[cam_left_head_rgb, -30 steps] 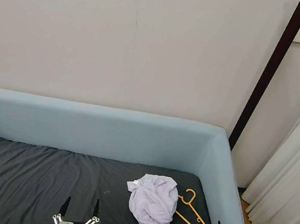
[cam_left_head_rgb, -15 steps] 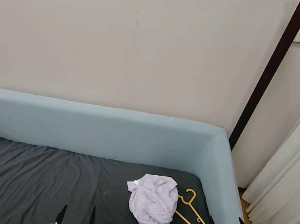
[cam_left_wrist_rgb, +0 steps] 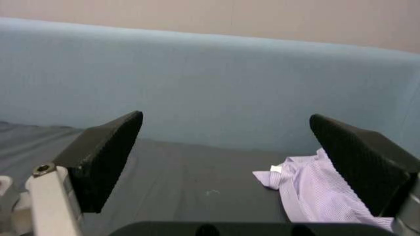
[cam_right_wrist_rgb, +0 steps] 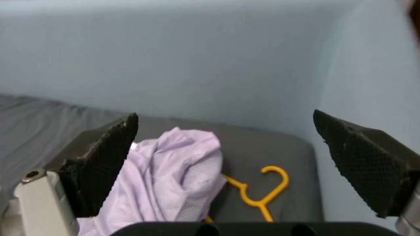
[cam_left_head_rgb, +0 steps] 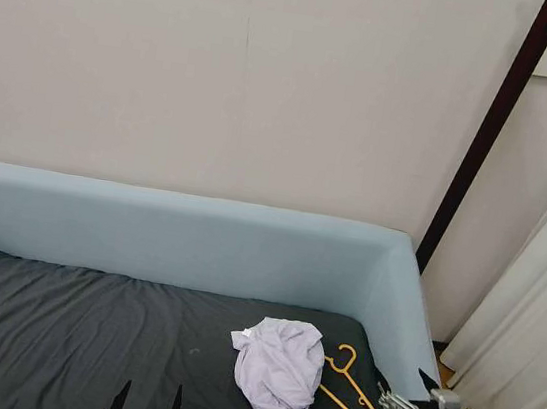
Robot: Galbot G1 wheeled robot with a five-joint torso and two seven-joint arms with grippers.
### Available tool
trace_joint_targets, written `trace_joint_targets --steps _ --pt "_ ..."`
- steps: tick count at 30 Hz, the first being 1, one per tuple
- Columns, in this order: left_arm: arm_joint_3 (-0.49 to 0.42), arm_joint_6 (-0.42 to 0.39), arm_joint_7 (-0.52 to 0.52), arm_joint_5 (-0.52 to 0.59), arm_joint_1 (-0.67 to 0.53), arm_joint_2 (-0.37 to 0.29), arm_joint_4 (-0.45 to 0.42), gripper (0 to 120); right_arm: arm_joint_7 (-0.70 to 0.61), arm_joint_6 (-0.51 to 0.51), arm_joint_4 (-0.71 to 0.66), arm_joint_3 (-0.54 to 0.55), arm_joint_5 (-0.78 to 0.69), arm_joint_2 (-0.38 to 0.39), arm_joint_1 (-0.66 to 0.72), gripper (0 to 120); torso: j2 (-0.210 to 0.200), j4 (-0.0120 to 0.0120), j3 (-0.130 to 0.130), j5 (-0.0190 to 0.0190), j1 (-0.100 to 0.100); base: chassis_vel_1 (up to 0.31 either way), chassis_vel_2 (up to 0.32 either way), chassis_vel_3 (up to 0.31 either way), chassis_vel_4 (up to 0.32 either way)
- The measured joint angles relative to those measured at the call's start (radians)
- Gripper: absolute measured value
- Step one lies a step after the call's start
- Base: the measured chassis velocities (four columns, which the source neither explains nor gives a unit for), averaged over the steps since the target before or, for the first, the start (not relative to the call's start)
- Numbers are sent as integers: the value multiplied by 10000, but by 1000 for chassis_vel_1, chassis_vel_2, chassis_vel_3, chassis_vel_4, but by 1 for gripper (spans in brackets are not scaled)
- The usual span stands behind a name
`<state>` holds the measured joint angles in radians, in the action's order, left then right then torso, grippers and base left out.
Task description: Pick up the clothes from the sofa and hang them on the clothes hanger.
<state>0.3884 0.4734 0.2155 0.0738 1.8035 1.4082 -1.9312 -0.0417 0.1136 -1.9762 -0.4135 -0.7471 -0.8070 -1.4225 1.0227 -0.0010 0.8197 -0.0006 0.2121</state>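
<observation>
R claw (cam_left_head_rgb: 401, 385) had come up from the bottom edge of the head view over the last sec. It now hovered by the sofa's right armrest (cam_left_head_rgb: 396, 311), jaws spread wide, holding nothing & touching nothing. That put it close to the work but not on it, so imo the pick hadn't started yet.

Lilac shirt (cam_left_head_rgb: 279, 370) lay crumpled on the dark seat cover (cam_left_head_rgb: 36, 325), ahead of the R claw and off to its left, unmoved vs a sec ago. Orange hanger (cam_left_head_rgb: 351, 384) lay flat btw shirt and claw, just beside the shirt, w/ its long end nearest the claw; no contact. In the R wrist view both sat ahead, roughly in line w/ the gap btw the fingers.

L claw (cam_left_head_rgb: 149, 398) had sunk lower, tips just poking up at the bottom edge. It was also wide apart & empty, w/ the shirt ahead and to its right, well apart.

Beyond: blue sofa back (cam_left_head_rgb: 179, 232), then plain wall. A dark rack post (cam_left_head_rgb: 483, 141) and pale curtain (cam_left_head_rgb: 539, 330) stood right of the R claw.
</observation>
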Motion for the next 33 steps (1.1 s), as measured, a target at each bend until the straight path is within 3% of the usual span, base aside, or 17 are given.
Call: trace_joint_targets --steps 3,4,6,8,9,13,18,27,33 --pt "12 0 13 -7 2 48 45 100 -60 794 653 1691 -322 505 1682 100 0 -1 0 -1 0 0 0 0 0" --pt "12 0 13 -7 2 48 45 100 -60 794 653 1691 -322 505 1682 100 0 -1 0 -1 0 0 0 0 0" --pt "9 0 15 -16 1 92 90 100 -58 1178 1134 2715 -277 620 2703 100 0 -1 0 -3 0 0 0 0 0" --pt "19 -1 23 -20 17 136 133 100 115 1393 1758 3904 150 619 3683 100 0 -1 1 -2 1 0 0 0 0" --pt "19 -1 23 -20 17 136 133 100 115 1393 1758 3904 150 619 3683 100 0 -1 1 -2 1 0 0 0 0" --pt "85 0 24 -38 61 244 192 100 542 2649 2536 5765 481 311 5226 100 1 -2 1 -2 0 0 0 0 0" --pt "130 0 31 -51 95 399 232 100 751 3119 3151 6684 707 -441 5995 100 1 -2 1 -4 0 0 0 0 0" --pt "140 18 48 -106 109 526 269 100 809 3016 4405 7127 1533 -1649 6115 100 1 -5 -1 -4 0 0 0 0 0" --pt "339 19 53 -10 16 519 258 100 599 2796 5010 6994 2317 -2171 6029 79 1 -1 -1 -3 0 0 0 0 0"
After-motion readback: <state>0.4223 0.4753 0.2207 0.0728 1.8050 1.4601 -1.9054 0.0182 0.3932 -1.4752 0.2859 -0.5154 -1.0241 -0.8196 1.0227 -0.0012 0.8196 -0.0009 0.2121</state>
